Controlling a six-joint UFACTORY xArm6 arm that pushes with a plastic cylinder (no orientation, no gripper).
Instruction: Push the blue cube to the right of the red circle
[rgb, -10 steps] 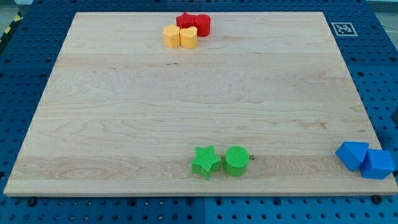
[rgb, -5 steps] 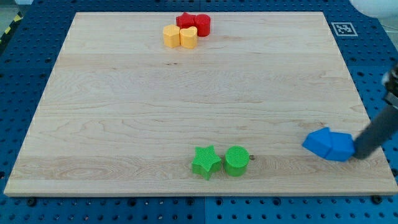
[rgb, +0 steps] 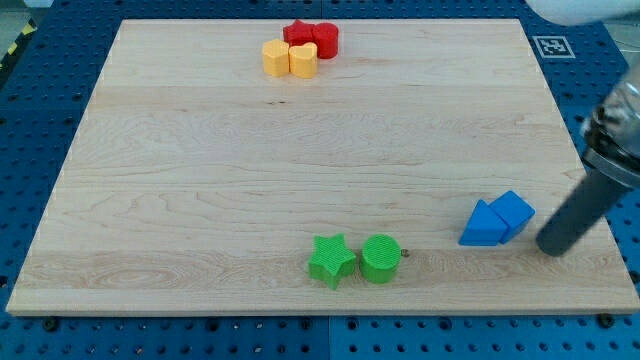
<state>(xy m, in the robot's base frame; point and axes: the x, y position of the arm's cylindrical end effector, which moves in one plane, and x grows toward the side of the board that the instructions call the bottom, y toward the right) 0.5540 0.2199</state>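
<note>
The blue cube (rgb: 514, 212) sits near the view's bottom right of the wooden board (rgb: 200, 170), touching a blue triangle (rgb: 482, 226) on its left. My tip (rgb: 551, 246) is just right of and below the blue cube, a small gap away. The red circle (rgb: 326, 40) stands at the view's top centre, touching a red star (rgb: 299, 33) on its left.
Two yellow blocks (rgb: 288, 58) sit just below the red star. A green star (rgb: 331, 260) and a green circle (rgb: 380, 258) stand side by side near the bottom edge. A marker tag (rgb: 551, 46) lies off the board's top right corner.
My rod came in from the right and pushed the two blue blocks left and up, from the board's bottom right edge onto the board. The tip has now drawn slightly back from them.
</note>
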